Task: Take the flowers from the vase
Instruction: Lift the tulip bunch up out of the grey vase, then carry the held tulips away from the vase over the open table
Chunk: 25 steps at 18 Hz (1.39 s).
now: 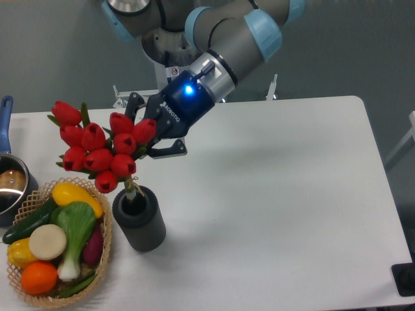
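The flowers (pixel 97 148) are a bunch of red closed tulip heads that leans to the left above the vase. Their green stem (pixel 131 188) runs down into the round mouth of the dark grey ribbed vase (pixel 139 223), which stands upright near the table's front left. My gripper (pixel 148 129) reaches in from the upper right, and its jaws are closed on the bunch. The stem lies between them. The fingertips are partly hidden behind the heads.
A woven wicker basket (pixel 104 249) of mixed vegetables sits just left of the vase, touching or nearly touching it. A blue-handled steel pot (pixel 10 184) is at the left edge. The white table (pixel 279 207) extends to the right.
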Motion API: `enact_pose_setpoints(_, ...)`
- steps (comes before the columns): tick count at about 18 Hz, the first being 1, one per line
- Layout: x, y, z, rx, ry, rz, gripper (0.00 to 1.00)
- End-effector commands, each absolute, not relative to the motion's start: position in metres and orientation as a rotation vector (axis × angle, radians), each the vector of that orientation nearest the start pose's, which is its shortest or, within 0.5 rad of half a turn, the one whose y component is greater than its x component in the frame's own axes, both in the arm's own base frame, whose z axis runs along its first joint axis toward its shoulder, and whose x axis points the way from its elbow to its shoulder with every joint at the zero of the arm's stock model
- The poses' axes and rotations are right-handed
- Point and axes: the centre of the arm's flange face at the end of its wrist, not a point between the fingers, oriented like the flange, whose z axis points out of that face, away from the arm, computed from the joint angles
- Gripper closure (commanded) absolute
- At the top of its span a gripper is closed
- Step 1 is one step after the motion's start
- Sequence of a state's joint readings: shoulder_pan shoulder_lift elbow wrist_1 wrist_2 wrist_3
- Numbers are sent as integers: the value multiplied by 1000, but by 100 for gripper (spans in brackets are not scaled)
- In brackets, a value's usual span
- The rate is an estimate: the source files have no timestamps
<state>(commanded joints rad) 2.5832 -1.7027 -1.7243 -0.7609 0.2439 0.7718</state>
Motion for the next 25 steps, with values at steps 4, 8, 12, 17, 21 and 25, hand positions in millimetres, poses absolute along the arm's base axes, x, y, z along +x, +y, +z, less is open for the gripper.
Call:
enact_pose_setpoints(4,-336,477,520,-1796,151,-484,100)
enact_pose_setpoints(8,-361,461,527,-1793,119,-433,100)
enact_pose_setpoints(12,-400,445,521,-1809,74,-366,100)
enact_pose_setpoints(17,-444,417,496,-1910,64,-175,100)
enact_pose_setpoints(21,-472,396,474,-2044,13,-38,100)
enact_pose_setpoints(25,-503,362,438,-2243,58,168,100)
